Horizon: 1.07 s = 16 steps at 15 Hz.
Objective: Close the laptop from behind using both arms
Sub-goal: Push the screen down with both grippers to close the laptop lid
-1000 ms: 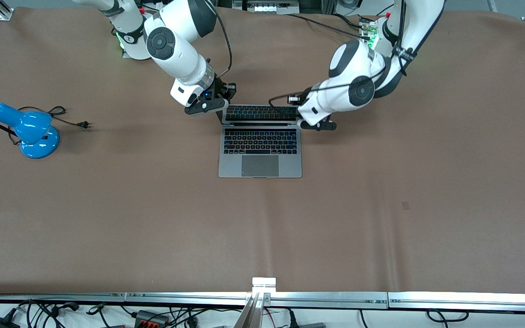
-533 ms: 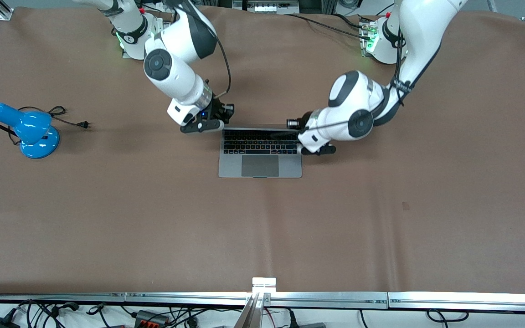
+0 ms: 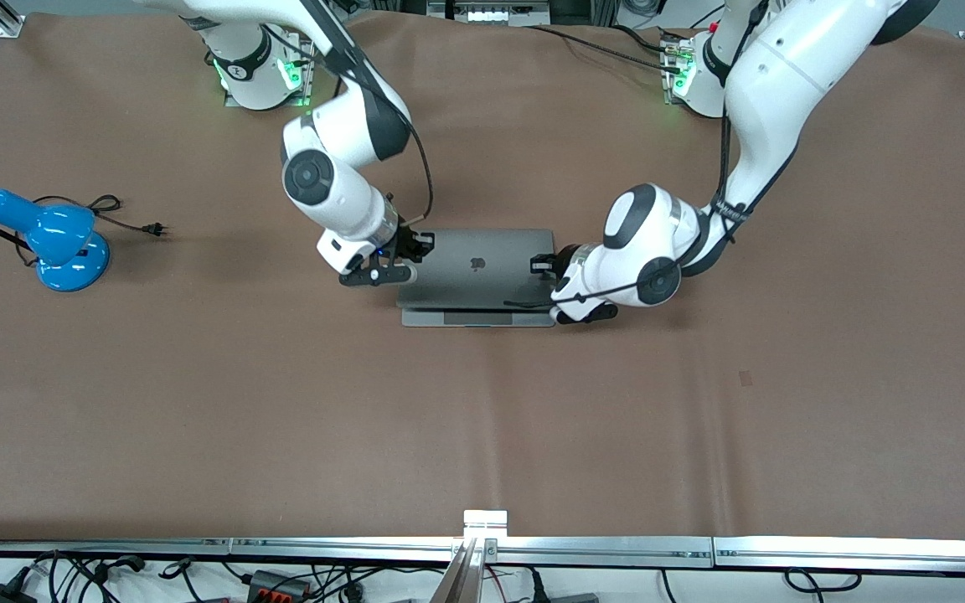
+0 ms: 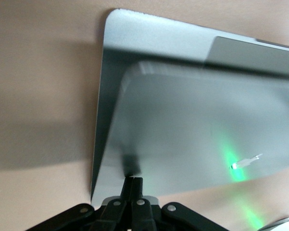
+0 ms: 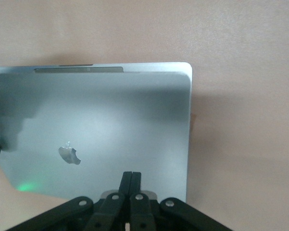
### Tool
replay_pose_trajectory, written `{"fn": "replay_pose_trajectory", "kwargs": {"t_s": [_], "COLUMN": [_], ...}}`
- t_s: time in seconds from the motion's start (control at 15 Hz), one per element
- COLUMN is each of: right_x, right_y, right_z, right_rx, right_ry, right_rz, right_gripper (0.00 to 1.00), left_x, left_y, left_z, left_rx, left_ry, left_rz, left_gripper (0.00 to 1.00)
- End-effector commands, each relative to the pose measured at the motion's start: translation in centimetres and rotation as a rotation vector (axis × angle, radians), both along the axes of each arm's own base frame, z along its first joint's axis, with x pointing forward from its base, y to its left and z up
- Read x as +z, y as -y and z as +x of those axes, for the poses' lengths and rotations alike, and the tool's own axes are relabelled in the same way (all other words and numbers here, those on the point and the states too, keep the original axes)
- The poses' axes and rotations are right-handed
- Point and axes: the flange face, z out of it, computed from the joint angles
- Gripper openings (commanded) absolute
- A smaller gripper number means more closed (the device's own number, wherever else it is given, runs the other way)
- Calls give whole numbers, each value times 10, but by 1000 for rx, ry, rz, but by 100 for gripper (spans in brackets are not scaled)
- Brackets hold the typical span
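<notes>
Grey metal laptop (image 3: 476,268) lid shows you a dark Apple logo (image 3: 477,264).
Brown tabletop (image 3: 482,419); left gripper (image 4: 133,181) and right gripper (image 5: 131,175) press the lid, fingers together.

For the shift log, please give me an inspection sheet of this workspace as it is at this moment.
Surface: brown table cover, wrinkled.
Job's things: laptop lid almost down; a strip of base with trackpad shows nearer the front camera.
Clutter: blue desk lamp, unplugged, toward the right arm's end.
Hands: left hand and right hand shut, fingertips on the lid.
Cables: lamp cord on the table; black cables along the arms.
Surroundings: metal rail at the table edge, wiring below.
</notes>
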Motion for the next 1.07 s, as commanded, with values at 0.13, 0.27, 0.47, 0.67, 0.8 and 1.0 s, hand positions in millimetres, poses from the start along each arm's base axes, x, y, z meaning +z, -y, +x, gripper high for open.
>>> {"fn": "replay_pose_trajectory", "kwargs": {"t_s": [0.13, 0.27, 0.47, 0.67, 0.8, 1.0], "right_x": [-51, -62, -69, -68, -68, -40], "right_y": [-6, -7, -7, -6, -5, 8], "right_z": [30, 33, 31, 32, 33, 49], "right_rx": [20, 27, 30, 34, 35, 52], "right_ry": [-1, 0, -8, -4, -3, 50], "right_rz": [-55, -76, -84, -87, -89, -113], "right_gripper": [0, 0, 0, 0, 0, 0], "left_x": [-35, -32, -1, 55, 90, 137], "left_y": [24, 19, 8, -13, -48, -96], "left_z": [-2, 3, 10, 21, 32, 35], "left_rx": [-16, -11, -22, -36, -35, -62], "left_ry": [43, 48, 44, 46, 29, 15], "left_rz": [85, 84, 95, 104, 122, 200], "left_gripper": [1, 1, 1, 0, 0, 6]}}
